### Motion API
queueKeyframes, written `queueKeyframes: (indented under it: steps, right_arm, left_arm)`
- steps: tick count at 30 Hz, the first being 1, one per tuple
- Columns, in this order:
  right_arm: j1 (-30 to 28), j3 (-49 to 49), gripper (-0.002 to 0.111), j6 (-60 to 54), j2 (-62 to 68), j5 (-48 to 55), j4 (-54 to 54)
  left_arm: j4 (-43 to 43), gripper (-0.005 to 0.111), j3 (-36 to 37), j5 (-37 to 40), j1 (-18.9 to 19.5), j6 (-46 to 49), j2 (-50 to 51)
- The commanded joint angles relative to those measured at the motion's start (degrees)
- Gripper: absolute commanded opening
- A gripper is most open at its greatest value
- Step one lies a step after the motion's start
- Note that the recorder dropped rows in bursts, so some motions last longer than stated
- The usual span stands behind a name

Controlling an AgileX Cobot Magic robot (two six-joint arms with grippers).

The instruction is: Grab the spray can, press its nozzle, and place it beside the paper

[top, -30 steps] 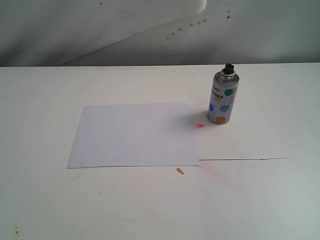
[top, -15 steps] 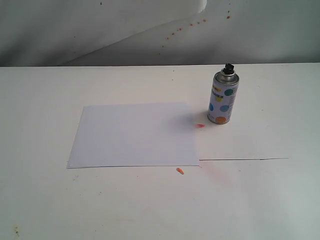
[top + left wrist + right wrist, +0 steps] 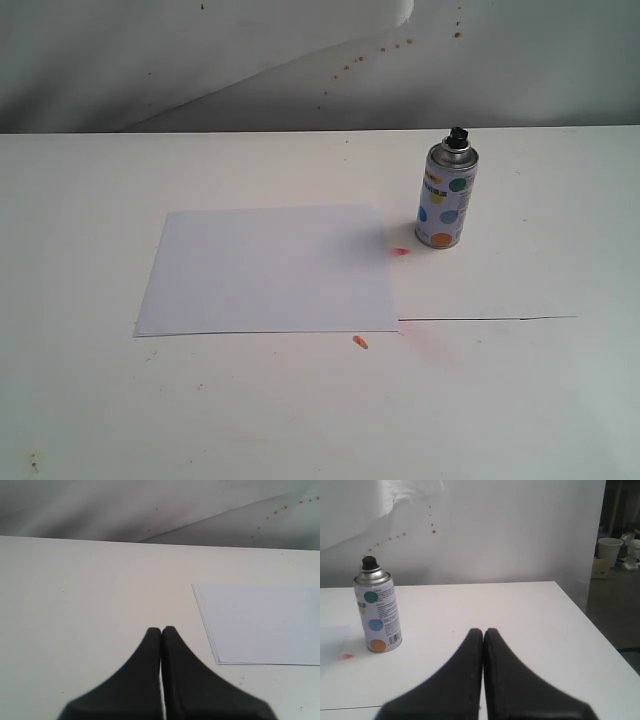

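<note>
The spray can (image 3: 446, 196) stands upright on the white table, just right of the paper's far right corner; its black nozzle points up. It also shows in the right wrist view as the spray can (image 3: 375, 611), well apart from my right gripper (image 3: 483, 631), which is shut with nothing in it. The paper (image 3: 270, 268) lies flat in the middle of the table and appears in the left wrist view as the paper (image 3: 260, 624). My left gripper (image 3: 161, 630) is shut and empty, off the paper's edge. Neither gripper shows in the exterior view.
Orange-red paint marks (image 3: 400, 251) lie on the table by the can and below the paper's near right corner (image 3: 360, 342). A curling white backdrop sheet (image 3: 200, 50) hangs behind. The table's right edge (image 3: 590, 625) drops to a floor with a cup (image 3: 610, 549).
</note>
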Motion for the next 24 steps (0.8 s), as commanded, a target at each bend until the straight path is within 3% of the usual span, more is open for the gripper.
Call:
queueKeyframes:
  steps: [1, 9, 24]
  right_arm:
    - [-0.4, 0.2, 0.000, -0.1, -2.3, 2.6, -0.5]
    - [-0.4, 0.2, 0.000, -0.1, -3.9, 11.9, -0.5]
    - [1.3, 0.2, 0.000, -0.3, -3.9, 12.5, -0.3]
  left_arm:
    - [-0.5, 0.000, 0.3, -0.2, 0.2, 0.1, -0.2]
    - [-0.5, 0.000, 0.3, -0.2, 0.2, 0.1, -0.2]
    - [-0.5, 0.000, 0.3, -0.2, 0.2, 0.1, -0.2]
